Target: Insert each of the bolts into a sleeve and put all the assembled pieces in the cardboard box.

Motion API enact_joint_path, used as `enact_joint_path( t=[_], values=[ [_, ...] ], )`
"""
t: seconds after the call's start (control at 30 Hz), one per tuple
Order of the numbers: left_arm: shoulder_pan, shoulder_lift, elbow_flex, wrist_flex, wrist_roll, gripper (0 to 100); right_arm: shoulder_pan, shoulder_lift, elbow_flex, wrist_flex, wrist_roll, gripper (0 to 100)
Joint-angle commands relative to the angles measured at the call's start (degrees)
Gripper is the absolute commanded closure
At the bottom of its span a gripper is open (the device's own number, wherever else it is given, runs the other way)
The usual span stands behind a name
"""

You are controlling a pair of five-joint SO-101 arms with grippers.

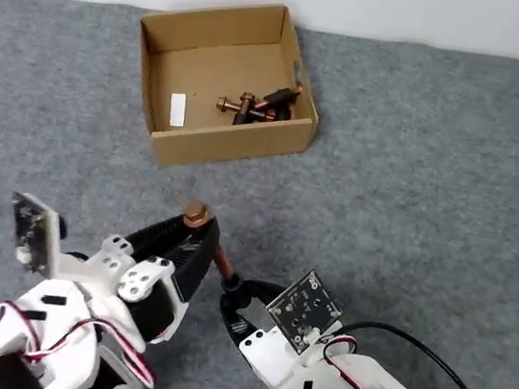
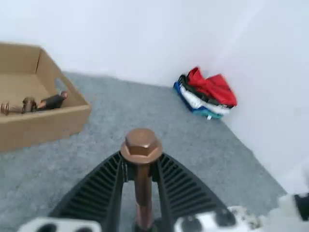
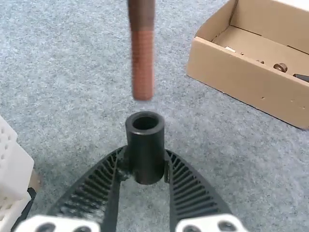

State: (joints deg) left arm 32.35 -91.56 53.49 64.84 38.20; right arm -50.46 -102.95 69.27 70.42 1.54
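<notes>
A: Grey carpet [image 1: 452, 202] covers the table; where is each part?
B: The left gripper [image 2: 140, 162] is closed around the bolt [image 2: 141, 145], just under its hexagon head; the right gripper [image 3: 145, 162] clamps the black sleeve [image 3: 145, 137] upright; the threaded tip hangs near the hole, not touching.
A: And the cardboard box [image 1: 155, 40]?
B: Well apart, behind; some assembled pieces [image 1: 257, 107] lie inside.
A: How to insert well?
B: I think the tip looks nearly in line; centre it first over the hole; then lower it slowly along the axis of the sleeve, without tilt; the right grip should hold firm, so the sleeve does not lean.
</notes>
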Motion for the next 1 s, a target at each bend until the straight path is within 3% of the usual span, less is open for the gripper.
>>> enact_joint_path(
  t=[0.0, 0.17, 0.33, 0.6, 0.77, 0.97],
  values=[
    [0.26, -0.62, 1.71, -0.53, 0.35, 100, -0.75, -0.48, -0.79, -1.71, 0.62, 99.0],
    [0.26, -0.44, 5.23, -4.92, 0.35, 100, -0.75, -0.40, -1.23, -1.71, 0.62, 99.0],
    [0.35, -0.62, 7.34, -4.31, 0.18, 100, -0.75, -0.40, -1.32, -1.71, 0.62, 99.0],
    [10.99, -0.62, 3.47, 12.22, -2.02, 100, -0.48, -0.48, -1.32, -1.71, 0.62, 99.0],
    [11.25, -0.53, 3.82, 14.86, -5.71, 99, -0.48, -0.48, -1.32, -1.71, 0.62, 99.0],
    [8.97, -0.18, 3.82, 18.20, -7.65, 78, -0.48, -0.40, -1.32, -1.71, 0.62, 99.0]
  ],
)
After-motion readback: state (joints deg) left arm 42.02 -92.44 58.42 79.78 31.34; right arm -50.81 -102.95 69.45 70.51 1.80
